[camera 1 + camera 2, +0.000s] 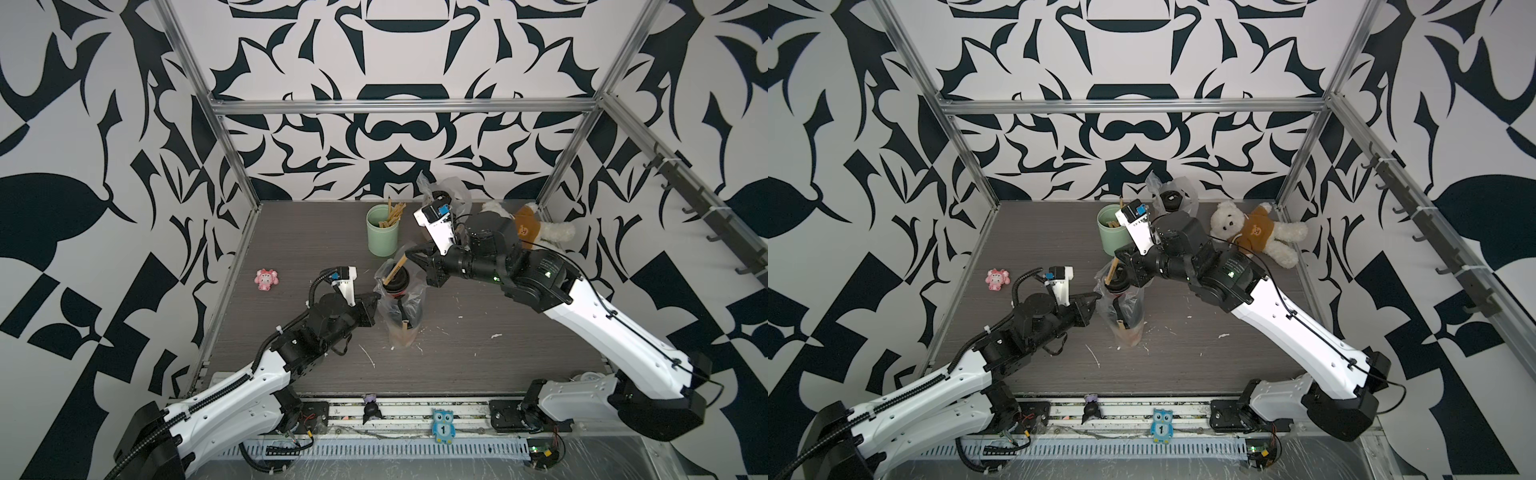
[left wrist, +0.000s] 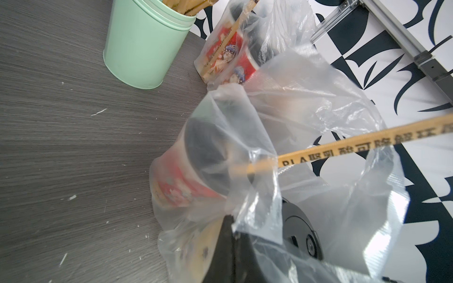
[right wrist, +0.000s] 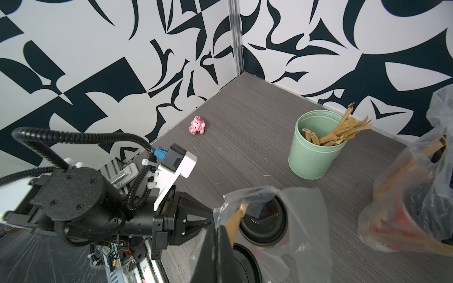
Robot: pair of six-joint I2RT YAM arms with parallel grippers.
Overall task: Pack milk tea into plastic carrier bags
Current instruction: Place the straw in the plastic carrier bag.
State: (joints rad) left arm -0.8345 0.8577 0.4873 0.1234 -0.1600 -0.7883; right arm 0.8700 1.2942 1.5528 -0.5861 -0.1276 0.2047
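– Right wrist view: the left hand is pressed together on the rim of the near bag, the right hand on a wrapped straw above the bag's mouth.
– And the milk tea?
– Two black-lidded cups sit inside that bag, which stands upright on the bench between the arms. The far bag, holding a red cup, stands by the back wall behind the right arm.
– Obstacles?
– The wrapped straw juts from the mouth, pinched in the right hand. The mint cup stands just behind. Any lift should go straight up, I'd judge.
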